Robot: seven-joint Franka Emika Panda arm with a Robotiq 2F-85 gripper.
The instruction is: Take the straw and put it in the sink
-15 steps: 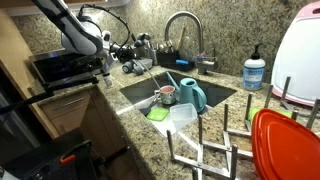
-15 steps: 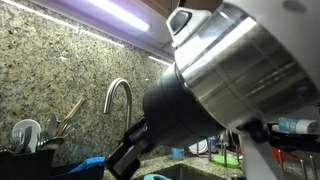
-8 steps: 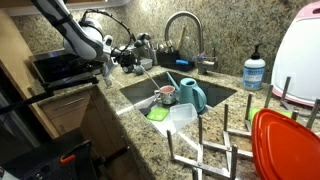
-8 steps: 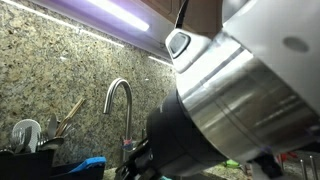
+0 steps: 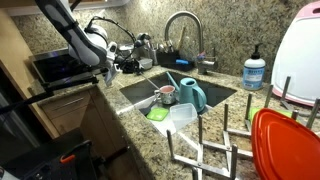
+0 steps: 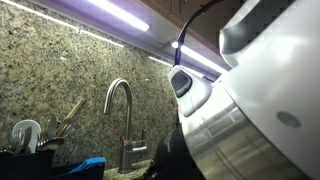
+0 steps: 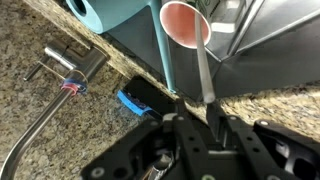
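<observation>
In the wrist view my gripper [image 7: 198, 112] is partly open around the straw [image 7: 202, 68], a thin pale tube that runs from the jaws out over the granite edge towards the sink [image 7: 272, 50]. The straw's far end lies in a pink cup [image 7: 185, 22] beside the teal jug [image 7: 110, 12]. In an exterior view the gripper [image 5: 128, 62] hangs over the counter at the sink's [image 5: 140, 90] far left corner. The straw shows as a thin pale line there. The jug [image 5: 192, 96] and cup [image 5: 167, 93] stand in the basin.
The curved steel faucet [image 5: 185, 30] rises behind the sink and shows in the wrist view [image 7: 50, 90]. A blue sponge [image 7: 130, 100] lies on the rim. A soap bottle [image 5: 254, 72], wire rack [image 5: 215, 150] and red lid [image 5: 285, 145] stand nearer. The arm [image 6: 250, 110] blocks most of an exterior view.
The arm has swung and the gripper has come down near the sink's corner. The straw stays in the jaws. Things in the sink have not moved.
</observation>
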